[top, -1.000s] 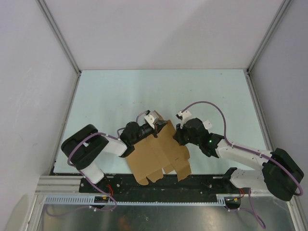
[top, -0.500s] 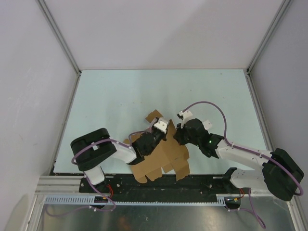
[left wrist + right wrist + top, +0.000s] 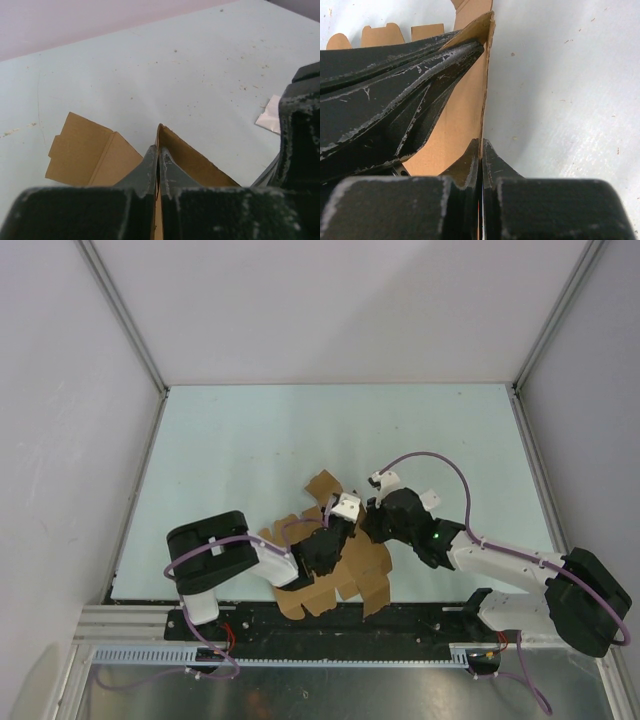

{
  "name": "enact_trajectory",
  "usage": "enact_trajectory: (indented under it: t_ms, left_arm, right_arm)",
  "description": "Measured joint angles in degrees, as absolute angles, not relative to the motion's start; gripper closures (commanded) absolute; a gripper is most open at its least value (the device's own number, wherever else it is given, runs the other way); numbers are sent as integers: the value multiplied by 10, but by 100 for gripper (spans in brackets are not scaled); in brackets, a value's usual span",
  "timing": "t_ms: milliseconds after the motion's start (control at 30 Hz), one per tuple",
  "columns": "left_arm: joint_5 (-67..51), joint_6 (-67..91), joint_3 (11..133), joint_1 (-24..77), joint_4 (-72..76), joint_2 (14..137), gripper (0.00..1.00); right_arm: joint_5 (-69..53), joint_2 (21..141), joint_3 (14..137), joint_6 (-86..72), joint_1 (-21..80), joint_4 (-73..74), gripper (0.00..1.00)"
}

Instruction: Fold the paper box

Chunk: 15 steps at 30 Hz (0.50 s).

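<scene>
The paper box (image 3: 376, 578) is a tan die-cut cardboard sheet, partly folded up, lying near the table's front edge between both arms. One flap (image 3: 322, 485) sticks out toward the back. My left gripper (image 3: 345, 532) reaches across the sheet from the left and is shut on a raised panel edge (image 3: 159, 131); a flat tabbed panel (image 3: 82, 150) lies to its left. My right gripper (image 3: 368, 530) is shut on the sheet's upright right edge (image 3: 485, 90). In the right wrist view the left gripper's black fingers (image 3: 400, 95) press along the cardboard's (image 3: 462, 120) inner face.
The pale blue-green table (image 3: 240, 440) is bounded by white walls with metal frame posts (image 3: 125, 320) at left and right. The black front rail (image 3: 330, 625) and both arm bases lie just in front of the sheet's near edge. The right arm's body (image 3: 300, 130) stands close on the left gripper's right.
My left arm has turned its gripper almost on the spot; the cardboard now looks smaller from above and a flap has appeared at the back. The right arm stayed put.
</scene>
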<state>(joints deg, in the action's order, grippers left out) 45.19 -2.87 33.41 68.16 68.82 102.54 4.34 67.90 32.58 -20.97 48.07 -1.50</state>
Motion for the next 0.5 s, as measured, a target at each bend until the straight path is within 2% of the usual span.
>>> enact_trajectory:
  t_ms: [233,500]
  left_arm:
    - [476,0,335,691,682,1027,89]
    - [475,21,335,705,673,1026,73]
  right_arm:
    - [43,679,325,-212,482,-15,100]
    - [56,679,324,-214,482,-25,100]
